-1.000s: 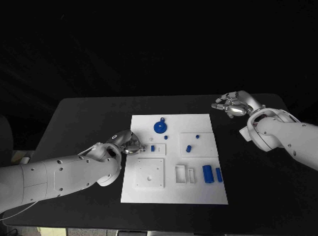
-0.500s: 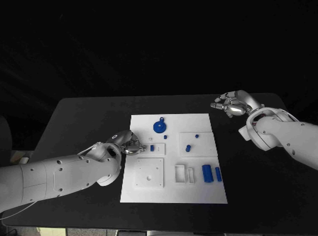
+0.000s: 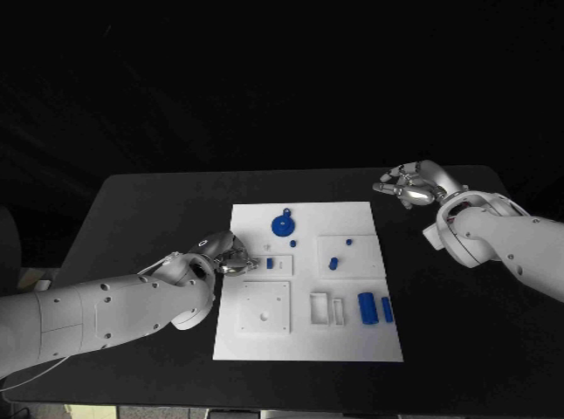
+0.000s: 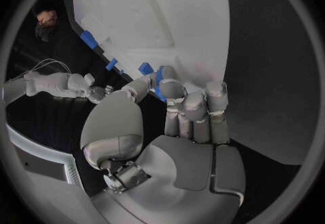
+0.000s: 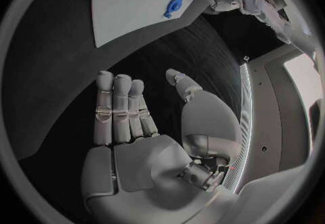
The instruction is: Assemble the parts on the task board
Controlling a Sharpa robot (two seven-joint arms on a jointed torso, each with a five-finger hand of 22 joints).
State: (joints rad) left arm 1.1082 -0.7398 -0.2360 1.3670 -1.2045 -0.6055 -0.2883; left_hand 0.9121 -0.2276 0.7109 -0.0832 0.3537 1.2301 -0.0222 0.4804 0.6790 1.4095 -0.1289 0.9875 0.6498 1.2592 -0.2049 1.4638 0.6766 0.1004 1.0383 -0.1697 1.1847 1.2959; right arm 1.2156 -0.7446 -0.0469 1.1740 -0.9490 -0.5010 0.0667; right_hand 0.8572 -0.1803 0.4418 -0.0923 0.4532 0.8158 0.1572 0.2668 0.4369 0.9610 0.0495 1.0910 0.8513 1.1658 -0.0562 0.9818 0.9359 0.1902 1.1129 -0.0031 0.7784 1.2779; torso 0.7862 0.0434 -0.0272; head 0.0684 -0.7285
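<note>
The white task board (image 3: 310, 336) lies mid-table. My left hand (image 3: 234, 258) rests at its left edge with fingers curled toward a small blue peg (image 3: 271, 262) that stands in a white block. In the left wrist view the peg (image 4: 156, 76) shows between the thumb and the fingertips (image 4: 193, 99); whether they touch it is unclear. My right hand (image 3: 410, 186) hovers off the board's far right corner, fingers spread, holding nothing. A blue disc (image 3: 282, 226), a short blue piece (image 3: 333, 263) and two blue cylinders (image 3: 375, 309) lie on the board.
A white square plate (image 3: 265, 306) and a slotted white block (image 3: 327, 309) sit on the board's near half. Bare black table (image 3: 156, 218) surrounds the board on all sides.
</note>
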